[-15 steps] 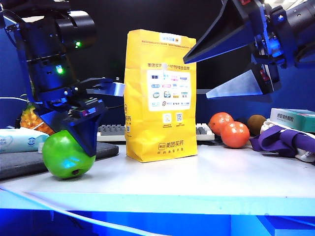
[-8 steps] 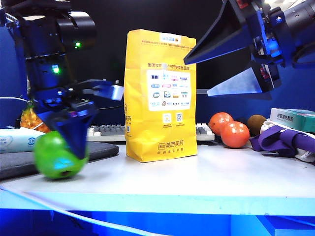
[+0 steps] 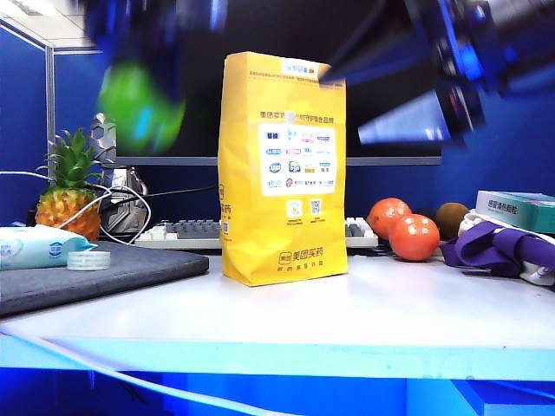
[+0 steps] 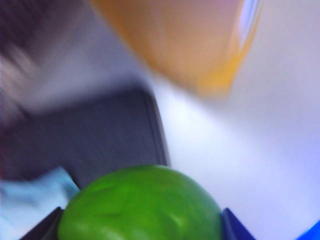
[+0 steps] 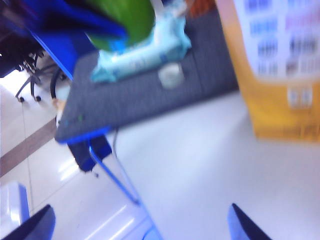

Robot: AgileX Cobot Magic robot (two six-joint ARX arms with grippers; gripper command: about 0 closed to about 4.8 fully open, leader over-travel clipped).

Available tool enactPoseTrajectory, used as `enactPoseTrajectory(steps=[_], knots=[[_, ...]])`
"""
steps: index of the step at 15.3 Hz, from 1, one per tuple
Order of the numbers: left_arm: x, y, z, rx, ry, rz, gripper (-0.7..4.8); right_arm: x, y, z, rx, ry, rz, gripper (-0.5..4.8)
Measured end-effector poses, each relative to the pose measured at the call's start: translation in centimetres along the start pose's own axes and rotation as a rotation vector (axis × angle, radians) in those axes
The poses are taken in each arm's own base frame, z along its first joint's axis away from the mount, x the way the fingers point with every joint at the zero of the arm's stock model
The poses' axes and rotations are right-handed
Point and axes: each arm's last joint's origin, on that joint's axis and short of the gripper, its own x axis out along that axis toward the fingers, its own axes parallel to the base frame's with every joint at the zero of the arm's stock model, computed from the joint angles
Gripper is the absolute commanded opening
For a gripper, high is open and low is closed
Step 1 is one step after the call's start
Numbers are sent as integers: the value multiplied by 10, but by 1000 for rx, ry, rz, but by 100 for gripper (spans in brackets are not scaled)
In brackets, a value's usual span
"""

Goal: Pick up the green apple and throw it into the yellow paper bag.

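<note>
Aloft, the green apple [image 3: 139,106] is a glossy, motion-blurred bright-green ball high left of the upright yellow paper bag [image 3: 283,165], above its mid-height. Left gripper [image 4: 141,227] pinches it between dark blue fingers [image 4: 235,227]. Right gripper [image 5: 140,222] is spread wide, near the bag's top.

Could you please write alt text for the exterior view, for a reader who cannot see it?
The left gripper, motion-blurred, holds the glossy green apple in the air to the left of the tall yellow paper bag standing on the white table. The right gripper hangs open, above and right of the bag. Two orange-red tomatoes lie behind.
</note>
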Motion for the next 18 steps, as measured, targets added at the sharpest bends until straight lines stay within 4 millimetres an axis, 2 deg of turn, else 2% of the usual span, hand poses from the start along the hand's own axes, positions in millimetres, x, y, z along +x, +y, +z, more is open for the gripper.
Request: enactPoseTrajectory(steps=[1,3,5,7,9,10,11,14,16,17,18], knots=[[-22,4,7,2,-86,-1,84,0,1,6,-11,-15,2,479],[-88,15,29,29,-500,-31,83,-3,9,41,-94,-100,7,479],[-100,18,38,58,-656,-33,83,-7,16,68,-181,-168,-13,479],[-92,18,43,83,-712,-79,83,-16,26,102,-317,-250,-116,479],[-81,19,53,124,-791,-124,83,-24,34,122,-397,-276,-202,479],[-72,20,58,141,-822,-129,83,-28,39,130,-422,-293,-209,479],[-53,24,66,166,-857,-121,83,-34,44,136,-440,-319,-212,479],[-4,33,82,166,-922,-90,82,-39,48,135,-434,-304,-213,479],[19,41,83,113,-922,-74,92,-40,48,132,-415,-272,-217,479],[29,47,82,89,-912,-60,279,-40,47,128,-396,-239,-220,479],[29,47,81,94,-920,-78,453,-40,47,127,-390,-230,-220,479]])
